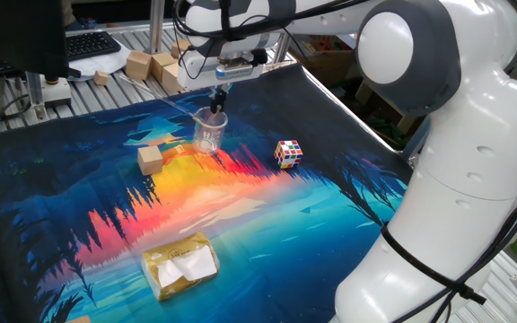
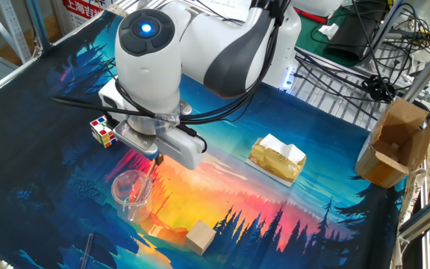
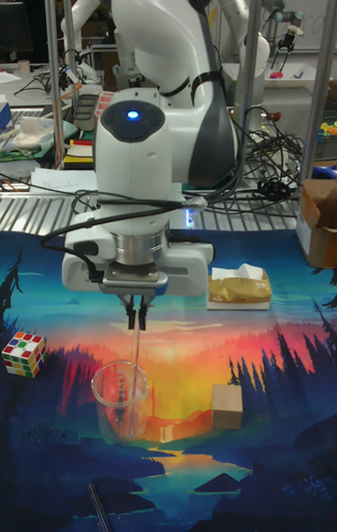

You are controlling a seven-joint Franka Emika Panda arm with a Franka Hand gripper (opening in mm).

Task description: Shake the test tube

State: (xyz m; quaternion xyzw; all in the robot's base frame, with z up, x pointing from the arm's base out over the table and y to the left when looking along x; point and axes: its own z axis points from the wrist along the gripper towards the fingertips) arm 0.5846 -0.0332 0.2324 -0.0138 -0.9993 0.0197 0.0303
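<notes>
My gripper (image 3: 137,311) points straight down, shut on the top of the test tube (image 3: 139,345), a thin see-through tube that hangs upright. The tube's lower end reaches into the mouth of a clear glass beaker (image 3: 120,399) standing on the printed mat; whether it touches the glass cannot be told. In one fixed view the gripper (image 1: 220,93) is just above the beaker (image 1: 209,131). From the other fixed view the gripper (image 2: 155,158) shows over the beaker's (image 2: 131,194) rim, the test tube (image 2: 151,174) barely visible as a faint line.
A Rubik's cube (image 1: 287,153) lies right of the beaker and a wooden block (image 1: 151,160) left of it. A tissue pack (image 1: 180,266) lies near the mat's front. A dark rod (image 2: 86,250) lies at the mat's edge. Wooden blocks (image 2: 394,142) stand off the mat.
</notes>
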